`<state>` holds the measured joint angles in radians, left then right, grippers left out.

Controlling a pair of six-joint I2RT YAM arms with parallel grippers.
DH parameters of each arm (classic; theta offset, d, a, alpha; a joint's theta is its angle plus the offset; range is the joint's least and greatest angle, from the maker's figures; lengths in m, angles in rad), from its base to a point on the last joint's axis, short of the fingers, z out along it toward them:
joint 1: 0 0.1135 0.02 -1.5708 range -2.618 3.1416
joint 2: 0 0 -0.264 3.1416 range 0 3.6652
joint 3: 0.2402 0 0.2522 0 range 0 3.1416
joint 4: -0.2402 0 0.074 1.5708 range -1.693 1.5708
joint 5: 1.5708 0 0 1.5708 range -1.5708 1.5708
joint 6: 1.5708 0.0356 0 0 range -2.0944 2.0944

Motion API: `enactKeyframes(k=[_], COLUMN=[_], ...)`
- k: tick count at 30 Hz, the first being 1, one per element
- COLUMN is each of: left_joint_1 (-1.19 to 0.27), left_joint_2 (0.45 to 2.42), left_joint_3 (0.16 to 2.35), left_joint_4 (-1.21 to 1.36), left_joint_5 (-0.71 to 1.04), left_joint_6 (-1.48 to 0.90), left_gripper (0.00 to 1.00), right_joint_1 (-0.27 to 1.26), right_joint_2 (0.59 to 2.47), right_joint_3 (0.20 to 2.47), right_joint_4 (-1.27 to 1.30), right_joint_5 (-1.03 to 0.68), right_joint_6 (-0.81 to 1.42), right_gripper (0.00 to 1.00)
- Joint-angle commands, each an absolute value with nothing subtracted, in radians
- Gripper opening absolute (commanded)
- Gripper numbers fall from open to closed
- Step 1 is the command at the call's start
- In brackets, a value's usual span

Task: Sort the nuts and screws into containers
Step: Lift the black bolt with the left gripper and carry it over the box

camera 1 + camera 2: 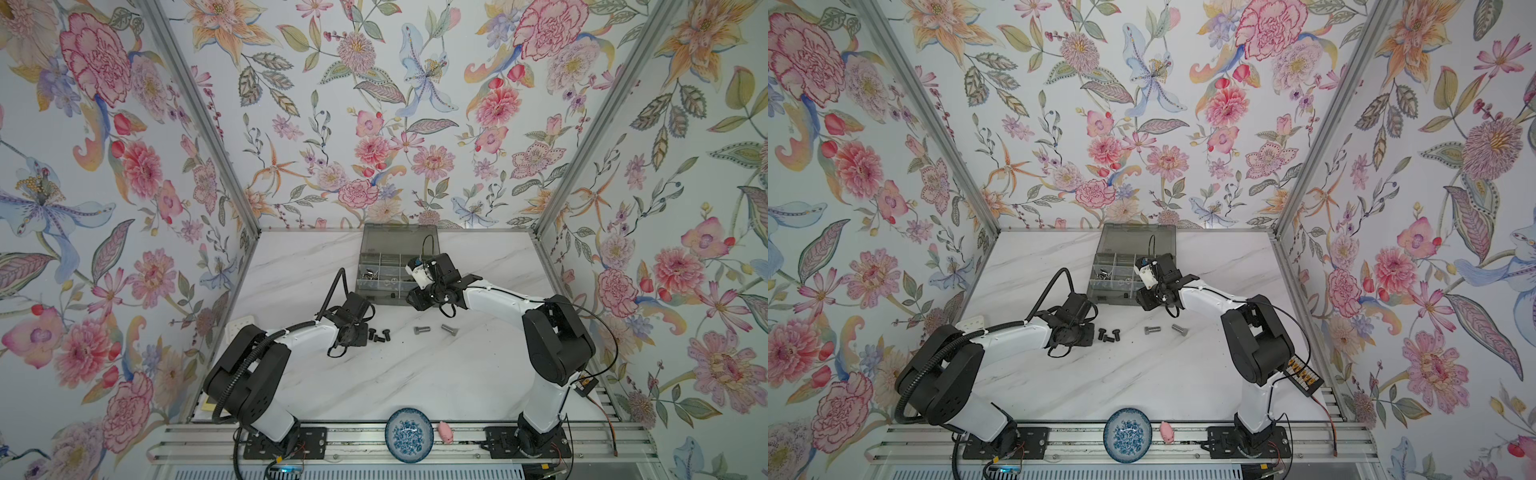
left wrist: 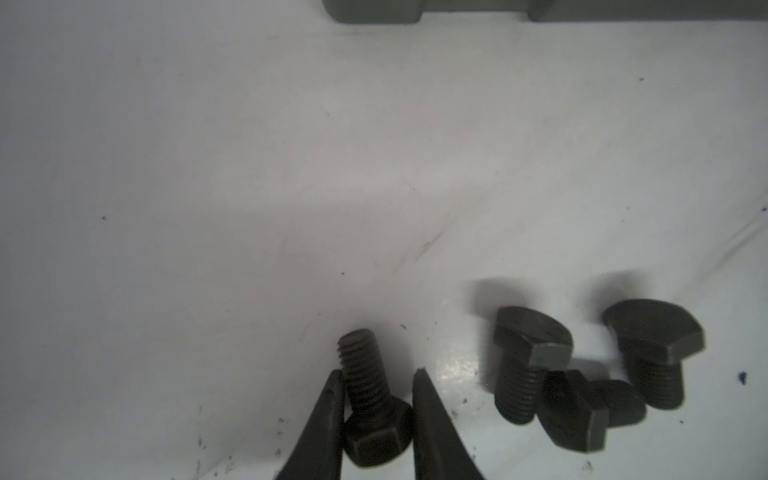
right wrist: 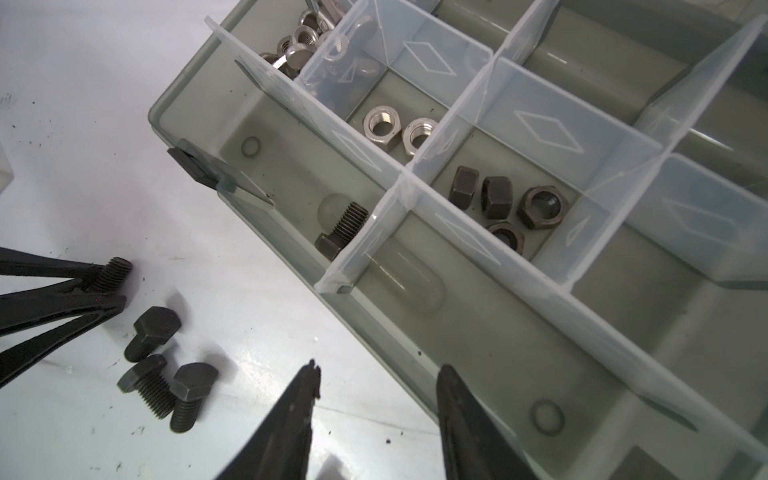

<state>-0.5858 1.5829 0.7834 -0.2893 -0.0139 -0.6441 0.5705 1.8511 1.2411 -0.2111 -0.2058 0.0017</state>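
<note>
A black screw (image 2: pixel 365 390) lies on the white table with my left gripper (image 2: pixel 377 372) shut on its hex head, one finger on each side. Three more black screws (image 2: pixel 582 374) lie in a cluster just beside it (image 1: pixel 380 334). Two silver screws (image 1: pixel 422 330) (image 1: pixel 449 330) lie further right. The grey organizer box (image 1: pixel 374 291) stands open at the back. Its containers hold black hex nuts (image 3: pixel 507 208), silver hex nuts (image 3: pixel 399 129), wing nuts (image 3: pixel 303 37) and one black screw (image 3: pixel 343 230). My right gripper (image 3: pixel 380 368) hangs open and empty over the box's front edge.
A blue-and-white bowl (image 1: pixel 409 434) and a small pink object (image 1: pixel 446 432) sit on the front rail. The box lid (image 1: pixel 399 239) leans back against the wall. A white block (image 1: pixel 239 326) lies at the table's left edge behind the left arm.
</note>
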Motion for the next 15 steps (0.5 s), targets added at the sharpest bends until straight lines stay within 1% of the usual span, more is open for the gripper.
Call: enactKeyframes(k=[1,8,12,15], left_joint_1=[-0.592,-0.567,-0.503,-0.449], left_joint_2=[1.571,1.449,1.381,1.378], left_joint_3=[0.765,0.818,0.875,0.919], left_joint_4=[-0.321,-0.303,-0.264,-0.21], left_joint_5=[-0.019,0.025,0.091,0.153], left_joint_6=[-0.64,-0.602,-0.564,-0.549], left_gripper=[0.0,0.0,0.0,0.0], right_joint_1=[0.563,0.563,0.56,0.558], right_joint_2=[1.82,1.792,1.771,1.759], right_joint_3=[1.223,1.21,1.199,1.192], right_joint_4=[-0.205,-0.205,-0.206,-0.205], right_joint_5=[-0.211,-0.207,-0.204,-0.2], right_joint_6=[0.018,0.018,0.02,0.023], right_gripper=[0.5,0.5,0.5,0.5])
